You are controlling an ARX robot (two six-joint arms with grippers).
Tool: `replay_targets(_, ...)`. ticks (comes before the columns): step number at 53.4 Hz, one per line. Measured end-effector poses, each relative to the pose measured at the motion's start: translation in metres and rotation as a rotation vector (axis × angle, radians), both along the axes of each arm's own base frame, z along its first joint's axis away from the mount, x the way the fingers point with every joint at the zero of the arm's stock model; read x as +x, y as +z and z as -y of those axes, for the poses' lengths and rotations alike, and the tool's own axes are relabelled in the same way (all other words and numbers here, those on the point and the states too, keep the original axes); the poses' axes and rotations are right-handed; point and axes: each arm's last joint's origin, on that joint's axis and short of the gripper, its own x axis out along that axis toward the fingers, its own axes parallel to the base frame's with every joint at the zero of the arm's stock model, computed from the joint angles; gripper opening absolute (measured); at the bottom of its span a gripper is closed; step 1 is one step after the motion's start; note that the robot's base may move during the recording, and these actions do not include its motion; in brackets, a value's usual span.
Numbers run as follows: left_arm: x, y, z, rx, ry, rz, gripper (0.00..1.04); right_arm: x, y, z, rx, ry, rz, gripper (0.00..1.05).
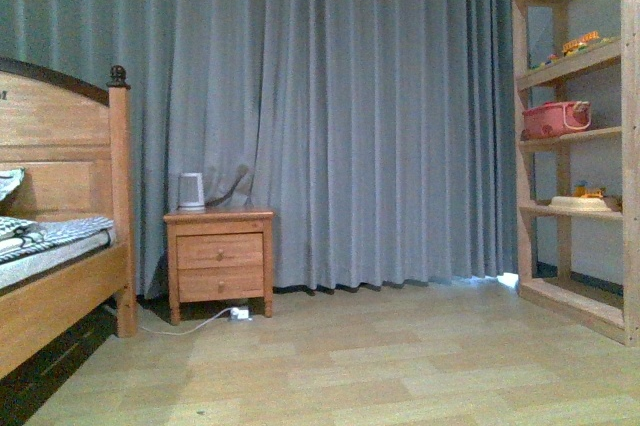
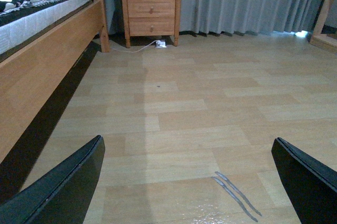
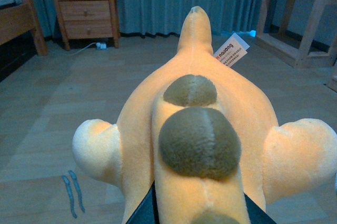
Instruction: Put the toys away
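Observation:
An orange-yellow plush animal (image 3: 197,124) with olive-brown bumps along its back and a white tag fills the right wrist view. My right gripper (image 3: 200,213) is shut on its near end and holds it above the wooden floor; only the dark finger edges show beside it. My left gripper (image 2: 195,182) is open and empty, its two black fingers (image 2: 68,187) wide apart low over the bare floor. Neither arm nor the plush shows in the front view.
A wooden shelf unit (image 1: 575,146) stands at the right with a pink basket (image 1: 556,118) and small toys on it. A wooden nightstand (image 1: 219,258) with a small white device stands before grey curtains. A bed (image 1: 60,236) is at the left. A cable and plug (image 1: 238,314) lie by the nightstand.

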Motion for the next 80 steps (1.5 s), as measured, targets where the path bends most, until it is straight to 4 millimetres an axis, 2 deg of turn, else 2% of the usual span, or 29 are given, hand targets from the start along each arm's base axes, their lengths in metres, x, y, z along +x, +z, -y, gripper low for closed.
replay_targets(80, 0.0, 0.0, -0.0001, 0.0, 0.002, 0.0, 0.98, 0.0, 0.0, -0.0005, 0.0, 0.01, 0.0, 0.07)
